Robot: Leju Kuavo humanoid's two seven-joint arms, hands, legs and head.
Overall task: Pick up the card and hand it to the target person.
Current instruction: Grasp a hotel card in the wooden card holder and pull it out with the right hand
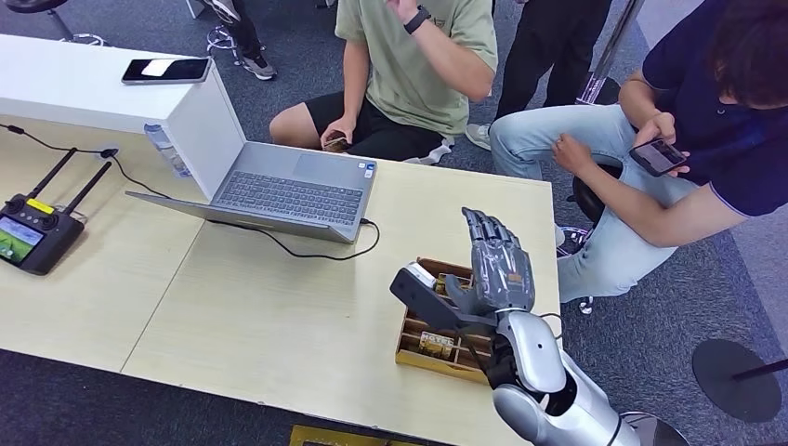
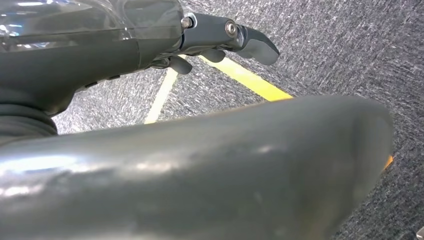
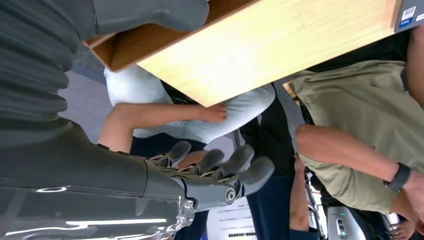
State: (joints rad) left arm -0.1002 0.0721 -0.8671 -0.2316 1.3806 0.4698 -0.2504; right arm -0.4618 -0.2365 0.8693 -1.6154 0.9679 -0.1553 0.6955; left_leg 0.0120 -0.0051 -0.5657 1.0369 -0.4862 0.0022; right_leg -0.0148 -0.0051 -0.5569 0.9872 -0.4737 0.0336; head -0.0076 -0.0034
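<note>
My right hand (image 1: 492, 265) is raised over a wooden compartment box (image 1: 418, 348) at the table's front right corner, fingers straight and pointing away from me. In the right wrist view its fingers (image 3: 220, 170) and thumb (image 3: 150, 12) stand apart with nothing between them, and the box (image 3: 145, 42) lies beyond the thumb. Small pale items (image 1: 437, 342) lie in the box; I cannot pick out the card among them. A person in a green shirt (image 1: 418, 65) sits past the table's far edge. A person in dark blue (image 1: 715, 121) sits to the right, holding a phone. My left hand (image 2: 225, 37) hangs over the floor, holding nothing.
An open laptop (image 1: 288, 190) with a black cable stands mid-table against a white block (image 1: 93, 88) that carries a phone (image 1: 167, 70). A black remote controller (image 1: 32, 232) lies at the left. Bare tabletop (image 1: 279, 316) stretches between the laptop and the box.
</note>
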